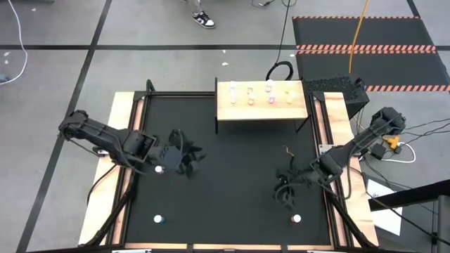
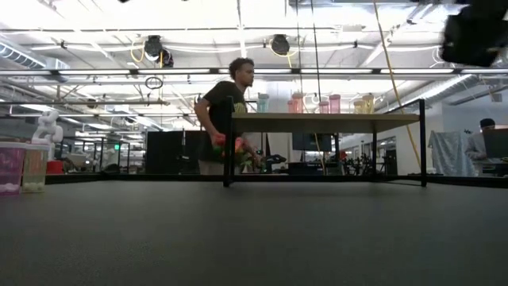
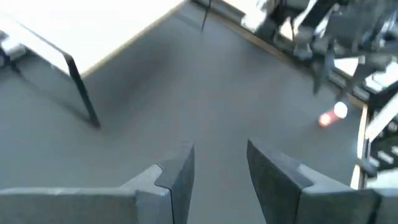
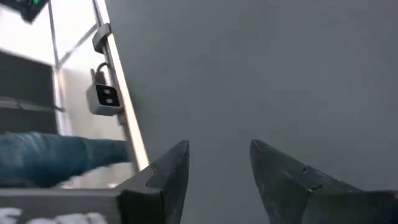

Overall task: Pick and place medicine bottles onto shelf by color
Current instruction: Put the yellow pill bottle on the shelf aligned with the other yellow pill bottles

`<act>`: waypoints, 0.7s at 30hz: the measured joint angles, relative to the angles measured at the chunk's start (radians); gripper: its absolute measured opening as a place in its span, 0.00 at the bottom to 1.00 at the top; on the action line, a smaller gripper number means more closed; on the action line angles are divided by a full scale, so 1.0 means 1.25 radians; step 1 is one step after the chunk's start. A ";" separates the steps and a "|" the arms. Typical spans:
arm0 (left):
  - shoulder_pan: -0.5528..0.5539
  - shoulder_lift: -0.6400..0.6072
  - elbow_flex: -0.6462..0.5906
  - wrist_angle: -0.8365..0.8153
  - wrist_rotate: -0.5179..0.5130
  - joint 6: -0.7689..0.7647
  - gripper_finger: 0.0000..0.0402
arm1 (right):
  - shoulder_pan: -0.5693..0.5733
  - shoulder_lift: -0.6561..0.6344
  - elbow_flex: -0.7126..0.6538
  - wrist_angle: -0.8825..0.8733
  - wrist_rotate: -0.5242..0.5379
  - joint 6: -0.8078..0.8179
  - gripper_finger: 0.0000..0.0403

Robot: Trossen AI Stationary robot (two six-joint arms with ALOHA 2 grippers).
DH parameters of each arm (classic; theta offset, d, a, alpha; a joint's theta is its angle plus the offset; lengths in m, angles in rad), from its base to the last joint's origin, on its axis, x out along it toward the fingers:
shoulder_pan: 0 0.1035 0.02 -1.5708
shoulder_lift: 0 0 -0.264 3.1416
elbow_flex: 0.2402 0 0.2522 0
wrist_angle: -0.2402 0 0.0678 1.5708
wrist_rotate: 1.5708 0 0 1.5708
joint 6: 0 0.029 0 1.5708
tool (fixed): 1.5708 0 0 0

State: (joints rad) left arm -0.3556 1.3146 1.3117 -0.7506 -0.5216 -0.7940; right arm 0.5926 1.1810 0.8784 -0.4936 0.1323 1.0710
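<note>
Hovering over your bench (image 1: pixel 232 161): left claw (image 3: pixel 219 171) and right claw (image 4: pixel 219 168), both parted, empty; several bottles (image 1: pixel 271 100) on shelf (image 1: pixel 226 109).

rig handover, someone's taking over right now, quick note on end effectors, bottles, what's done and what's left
Left end effector: open, empty, over the table's left middle.
Right end effector: open, empty, over the right front.
Shelf at the table's back edge: several medicine bottles already stand on it.
Left on the black table: a bottle by the left end effector, one at front left, one at front right.
To do: place those three by colour.
</note>
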 joint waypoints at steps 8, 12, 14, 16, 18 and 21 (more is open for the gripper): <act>0.020 -0.002 0.000 0.015 0.130 0.126 0.37 | 0.114 0.004 0.001 0.042 0.066 0.265 0.40; 0.003 -0.002 0.000 -0.111 0.130 0.100 0.37 | 0.108 0.038 0.003 0.141 0.106 0.257 0.40; -0.001 -0.002 0.000 -0.189 0.130 0.052 0.37 | 0.084 0.076 0.020 0.172 0.119 0.225 0.40; -0.001 -0.002 0.000 -0.275 0.130 -0.004 0.37 | 0.053 0.124 0.054 0.184 0.124 0.165 0.40; -0.001 -0.002 0.000 -0.356 0.131 -0.069 0.37 | 0.015 0.176 0.100 0.186 0.123 0.083 0.40; -0.001 -0.002 0.000 -0.458 0.149 -0.154 0.37 | -0.049 0.254 0.182 0.196 0.122 -0.069 0.40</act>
State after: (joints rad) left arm -0.3565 1.3121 1.3117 -1.3229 -0.3357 -0.9862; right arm 0.5315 1.4982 1.1057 -0.2489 0.2844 0.9843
